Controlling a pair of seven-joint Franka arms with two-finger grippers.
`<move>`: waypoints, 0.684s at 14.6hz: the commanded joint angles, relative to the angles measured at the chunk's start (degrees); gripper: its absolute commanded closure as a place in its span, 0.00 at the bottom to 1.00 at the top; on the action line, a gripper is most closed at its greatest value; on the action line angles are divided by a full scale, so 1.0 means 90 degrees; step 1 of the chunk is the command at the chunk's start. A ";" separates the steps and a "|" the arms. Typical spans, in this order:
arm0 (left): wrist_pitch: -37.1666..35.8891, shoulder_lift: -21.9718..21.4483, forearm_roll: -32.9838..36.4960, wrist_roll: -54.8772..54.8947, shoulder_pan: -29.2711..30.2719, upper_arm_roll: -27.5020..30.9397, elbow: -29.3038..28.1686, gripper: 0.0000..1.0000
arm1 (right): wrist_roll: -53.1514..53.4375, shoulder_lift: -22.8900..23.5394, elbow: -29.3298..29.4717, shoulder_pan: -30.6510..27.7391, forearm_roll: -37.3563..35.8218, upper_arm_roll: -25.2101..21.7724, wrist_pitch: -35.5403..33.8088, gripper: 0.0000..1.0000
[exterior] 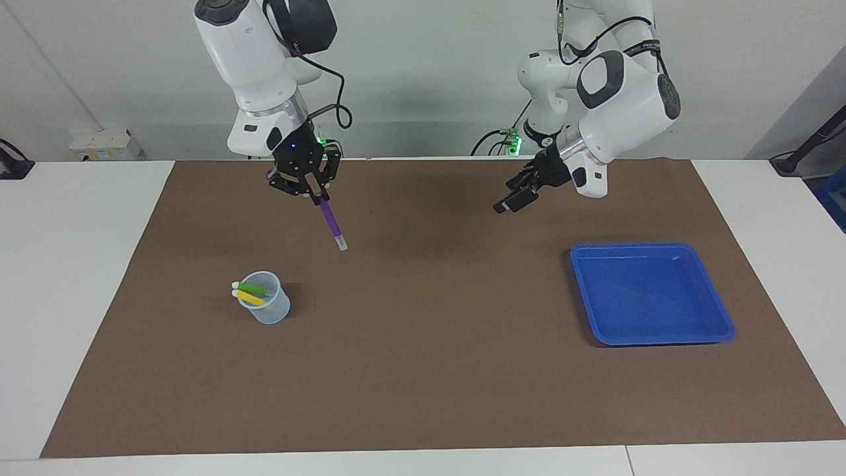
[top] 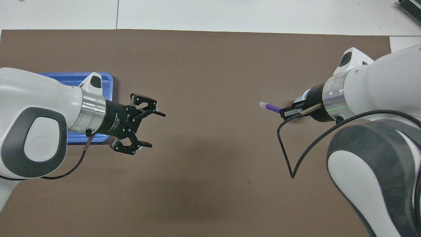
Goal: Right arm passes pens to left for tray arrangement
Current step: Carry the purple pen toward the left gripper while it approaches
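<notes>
My right gripper (exterior: 316,192) is shut on the top end of the purple pen (exterior: 330,223), which hangs tilted in the air over the brown mat, its whitish tip pointing down toward the table's middle. From overhead the purple pen (top: 271,107) sticks out of the right gripper (top: 282,112). The green pen (exterior: 254,288) and yellow pen (exterior: 248,297) lean in the small translucent cup (exterior: 269,307). My left gripper (exterior: 512,199) hangs open in the air, beside the blue tray (exterior: 651,293), and nothing is between its fingers (top: 154,126). The blue tray (top: 106,82) holds nothing.
A brown mat (exterior: 429,370) covers most of the white table. A black cable (top: 289,154) loops from the right wrist over the mat. In the overhead view the right arm hides the cup.
</notes>
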 commanded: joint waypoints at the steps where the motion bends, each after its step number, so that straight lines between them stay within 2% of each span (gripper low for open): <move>1: 0.0123 -0.0137 -0.0241 -0.0322 -0.0080 0.0044 -0.0120 0.05 | 0.0845 0.0081 0.0127 -0.0030 0.0705 0.0018 0.0071 1.00; 4: 0.0259 -0.0137 -0.0836 -0.0820 -0.0264 0.0015 -0.0110 0.05 | 0.1900 0.0071 0.0069 0.0145 0.1194 0.0095 0.0334 1.00; 7: 0.0435 -0.0137 -0.1420 -0.1230 -0.0441 0.0005 -0.0110 0.10 | 0.2838 0.0052 0.0010 0.0516 0.1420 0.0106 0.0675 1.00; 8: 0.0668 -0.0127 -0.1713 -0.1406 -0.0596 0.0005 -0.0110 0.12 | 0.3189 0.0052 0.0000 0.0653 0.1420 0.0106 0.0822 1.00; 10: 0.1059 -0.0117 -0.1804 -0.1593 -0.0860 0.0005 -0.0110 0.12 | 0.3718 0.0052 -0.0019 0.0839 0.1420 0.0106 0.0989 1.00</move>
